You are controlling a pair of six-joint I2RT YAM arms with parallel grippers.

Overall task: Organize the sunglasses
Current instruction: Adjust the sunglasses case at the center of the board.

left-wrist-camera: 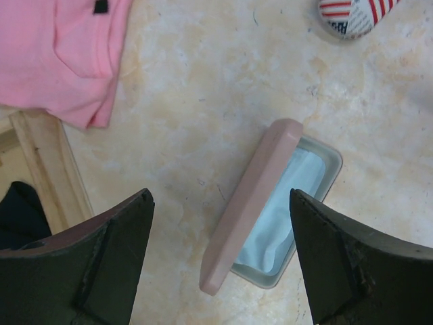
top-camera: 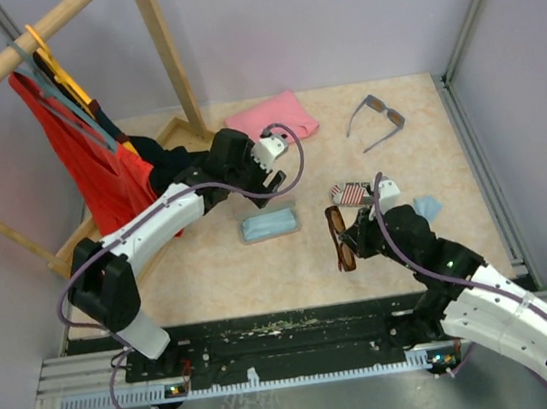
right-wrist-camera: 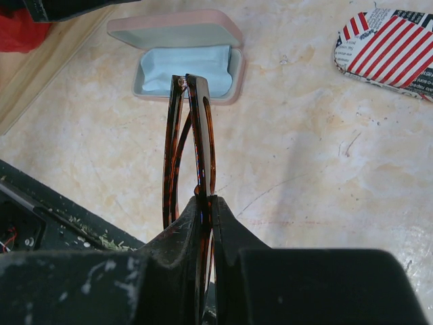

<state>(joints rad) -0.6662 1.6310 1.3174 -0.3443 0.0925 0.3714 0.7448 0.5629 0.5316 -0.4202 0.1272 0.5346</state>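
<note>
Top view: right gripper [top-camera: 358,234] clamped on folded thin brown-framed sunglasses [top-camera: 340,239] over the desk [top-camera: 212,273]. Grey-blue dark-lensed sunglasses [top-camera: 375,118] lie far right.
Left wrist: left gripper [left-wrist-camera: 220,203] wide, empty, over open pink oblong case [left-wrist-camera: 254,196].
Right wrist: brown pair's long axis points toward that case. Judged light, brittle; frame hold advisable, not lenses.

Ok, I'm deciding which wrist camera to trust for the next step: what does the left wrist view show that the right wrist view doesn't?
Only the left wrist view: the pink fabric and a clear view of the left gripper, jaws open and empty over the case. Only the right wrist view: the brown sunglasses, clamped in the right gripper. Both: the open pink case with its light blue cloth, and the flag-patterned case.
</note>
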